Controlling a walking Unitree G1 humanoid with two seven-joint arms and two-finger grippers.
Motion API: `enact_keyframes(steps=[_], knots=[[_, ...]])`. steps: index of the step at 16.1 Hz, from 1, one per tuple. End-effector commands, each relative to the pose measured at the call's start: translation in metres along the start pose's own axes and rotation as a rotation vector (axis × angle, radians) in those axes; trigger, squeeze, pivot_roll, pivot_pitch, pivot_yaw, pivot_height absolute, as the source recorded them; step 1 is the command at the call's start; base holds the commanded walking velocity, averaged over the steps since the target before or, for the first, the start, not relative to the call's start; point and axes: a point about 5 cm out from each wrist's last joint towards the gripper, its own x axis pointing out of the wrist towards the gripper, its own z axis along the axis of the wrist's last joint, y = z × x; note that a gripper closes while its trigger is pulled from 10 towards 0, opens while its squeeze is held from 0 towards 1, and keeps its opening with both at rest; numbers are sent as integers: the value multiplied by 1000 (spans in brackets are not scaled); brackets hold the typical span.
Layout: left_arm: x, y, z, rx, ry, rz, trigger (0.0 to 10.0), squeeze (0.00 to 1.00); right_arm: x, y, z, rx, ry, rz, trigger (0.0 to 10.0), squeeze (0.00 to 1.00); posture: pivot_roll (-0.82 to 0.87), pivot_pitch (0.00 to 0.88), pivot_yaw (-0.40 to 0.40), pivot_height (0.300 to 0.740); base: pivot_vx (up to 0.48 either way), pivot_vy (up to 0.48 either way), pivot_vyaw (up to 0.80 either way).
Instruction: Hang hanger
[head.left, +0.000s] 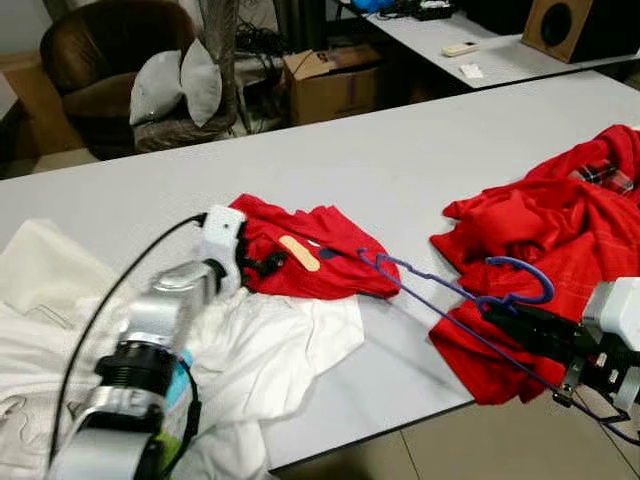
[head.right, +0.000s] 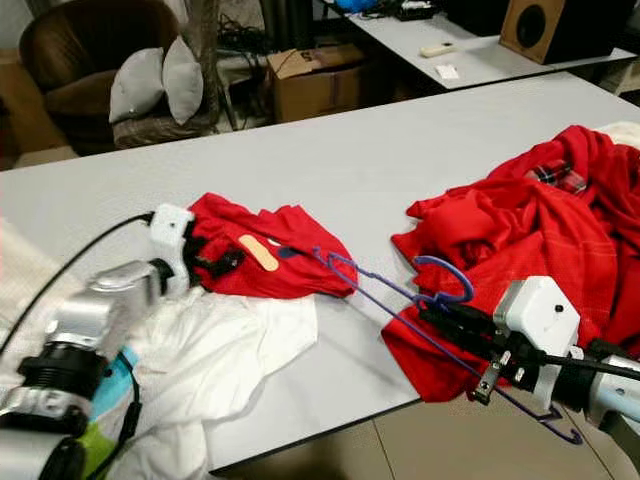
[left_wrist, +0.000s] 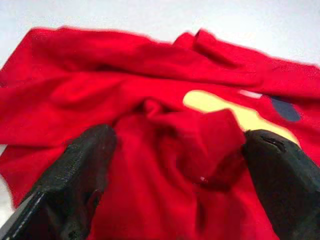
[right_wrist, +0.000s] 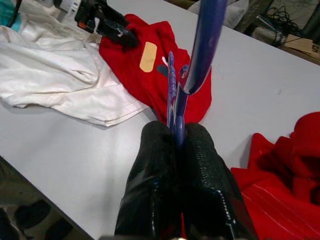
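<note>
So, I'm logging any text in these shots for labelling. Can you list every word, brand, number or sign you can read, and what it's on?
None can be read.
Small red shirt: a tan patch and a dark mark, no letters to make out.
Cardboard box: no print legible.
Paper slip on the far table: too small to read.
Purple hanger, held in the right gripper: no marking seen.

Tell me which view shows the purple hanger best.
The right eye view: the thin purple wire hanger shows whole, from the small red shirt to the right claw. The left eye view crops its lower end; the right wrist view shows it foreshortened.
</note>
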Motion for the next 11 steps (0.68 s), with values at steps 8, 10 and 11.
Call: enact_keyframes(steps=[8,10,11], knots=[[1,9,3,20,22,35,0,0,1,3,4,-18,-8,20,10000,0,-184,0,103,740,0,0,0],[1,9,3,15,19,36,0,0,1,3,3,-19,-8,23,10000,0,-183,0,101,740,0,0,0],[1,10,3,14,18,35,0,0,1,3,3,-19,-7,25,10000,0,-183,0,102,740,0,0,0]])
